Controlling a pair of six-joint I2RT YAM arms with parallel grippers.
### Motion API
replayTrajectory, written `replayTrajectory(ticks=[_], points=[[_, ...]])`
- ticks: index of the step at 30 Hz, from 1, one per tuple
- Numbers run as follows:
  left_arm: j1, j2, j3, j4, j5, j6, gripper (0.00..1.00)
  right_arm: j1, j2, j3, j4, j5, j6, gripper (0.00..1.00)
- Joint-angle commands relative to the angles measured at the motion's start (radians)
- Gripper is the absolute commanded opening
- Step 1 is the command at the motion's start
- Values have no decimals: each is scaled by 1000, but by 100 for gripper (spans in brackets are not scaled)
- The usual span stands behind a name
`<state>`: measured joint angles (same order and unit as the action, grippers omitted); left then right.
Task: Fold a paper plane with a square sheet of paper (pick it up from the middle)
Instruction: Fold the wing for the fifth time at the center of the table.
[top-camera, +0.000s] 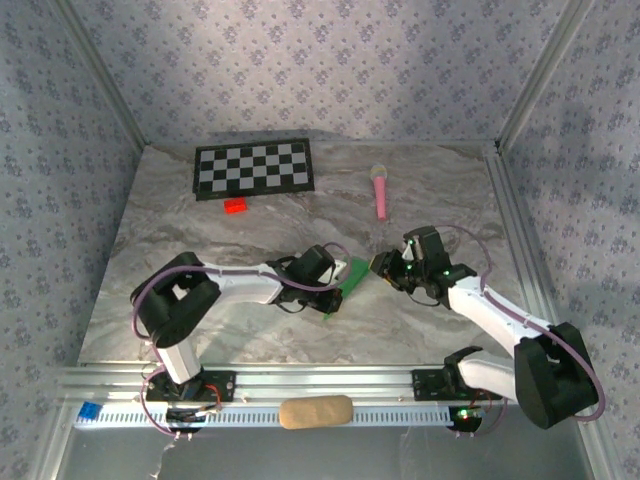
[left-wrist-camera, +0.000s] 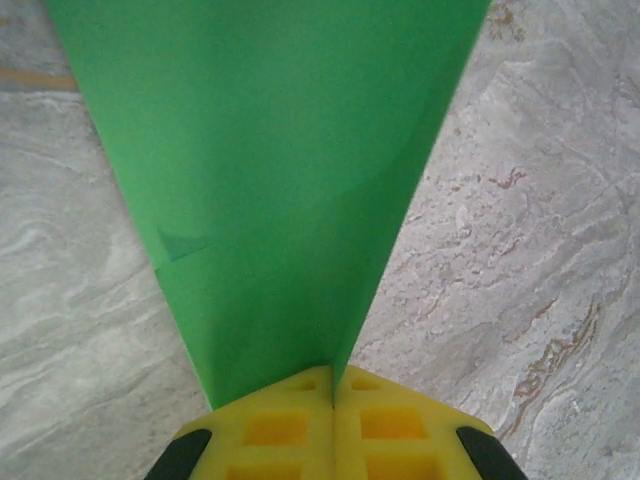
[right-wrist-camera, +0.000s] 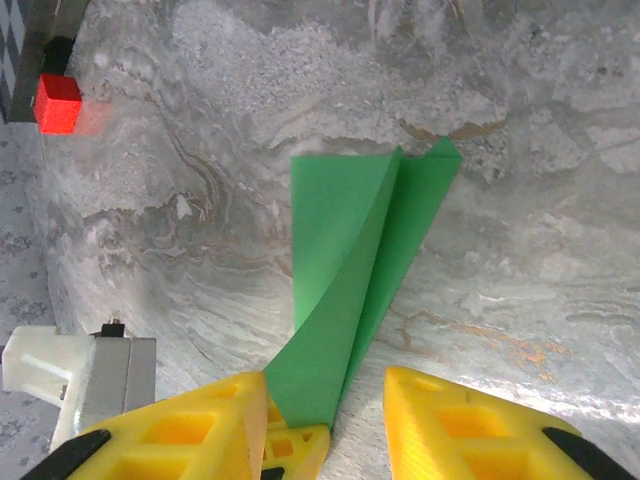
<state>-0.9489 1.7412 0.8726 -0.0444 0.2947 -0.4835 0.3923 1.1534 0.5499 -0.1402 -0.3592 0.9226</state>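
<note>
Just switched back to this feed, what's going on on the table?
The left gripper is shut on the narrow end of the green paper, which is already folded into a long pointed shape. The right gripper sits by the wider end with jaws open, gripping nothing. The checkerboard and pink toy lie far back.

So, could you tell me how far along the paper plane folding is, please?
Mostly folded: the bright green paper is already a narrow pointed dart with layered flaps. In hand: the left claw is shut on its pointed end, while the right claw stands open close by. Left, probably: pressing its creases flat and setting it down.
</note>
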Motion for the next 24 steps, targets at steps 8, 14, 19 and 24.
replayTrajectory(ticks=[8,14,19,24], points=[[27,64,14,60,123,-72,3,32,-1,-82,103,-18,-15,26],[36,108,23,126,203,-139,3,71,-3,-149,255,3,-19,16],[51,133,26,175,256,-201,3,78,53,-132,281,-62,-44,13],[65,161,17,224,301,-254,3,81,125,-134,371,-98,-15,10]])
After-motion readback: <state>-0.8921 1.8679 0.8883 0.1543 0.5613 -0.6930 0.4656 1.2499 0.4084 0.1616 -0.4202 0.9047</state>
